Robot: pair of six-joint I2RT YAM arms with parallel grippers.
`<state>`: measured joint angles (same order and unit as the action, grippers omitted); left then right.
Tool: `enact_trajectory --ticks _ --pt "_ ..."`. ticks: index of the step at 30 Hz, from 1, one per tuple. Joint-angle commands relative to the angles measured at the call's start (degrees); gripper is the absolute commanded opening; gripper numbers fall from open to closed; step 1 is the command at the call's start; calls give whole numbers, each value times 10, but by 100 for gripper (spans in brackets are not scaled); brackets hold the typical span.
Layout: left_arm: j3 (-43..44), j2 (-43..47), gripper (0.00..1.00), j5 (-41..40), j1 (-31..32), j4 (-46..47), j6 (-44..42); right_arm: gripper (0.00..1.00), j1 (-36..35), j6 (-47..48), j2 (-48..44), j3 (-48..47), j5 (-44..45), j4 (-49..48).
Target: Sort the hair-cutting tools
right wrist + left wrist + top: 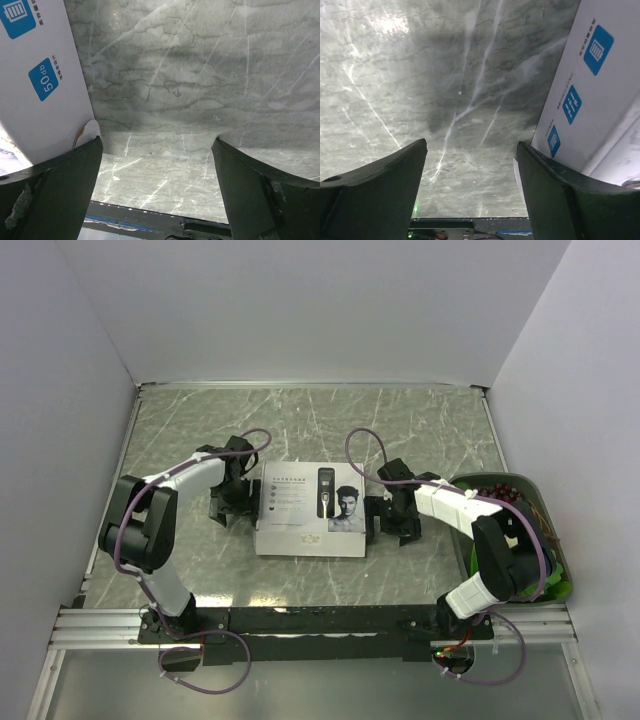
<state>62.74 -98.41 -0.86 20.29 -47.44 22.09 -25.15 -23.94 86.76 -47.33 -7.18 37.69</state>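
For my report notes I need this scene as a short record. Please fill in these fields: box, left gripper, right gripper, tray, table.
box: white box lying flat mid-table, a man's face printed on top
left gripper: left gripper open, nothing between its fingers, at the box's left side
right gripper: right gripper open, nothing between its fingers, at the box's right side
tray: green tray at the right edge, dark items inside
table: table with a grey marbled top

Bright, even overhead light
Glare whitens the table (385, 25) at the left wrist view's upper left (soft grey shadows lie mid-frame in both wrist views).
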Motion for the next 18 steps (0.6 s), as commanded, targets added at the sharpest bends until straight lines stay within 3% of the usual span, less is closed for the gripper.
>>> enact_trajectory --ticks 1,10,18 --pt "-27 -2 78 126 23 65 25 100 -8 7 -2 -16 -50 -32" --pt "-88 57 79 187 25 78 23 100 -5 6 2 -22 -50 -33" --pt "-125 99 80 290 25 121 53 100 -5 1 9 -25 -56 -37"
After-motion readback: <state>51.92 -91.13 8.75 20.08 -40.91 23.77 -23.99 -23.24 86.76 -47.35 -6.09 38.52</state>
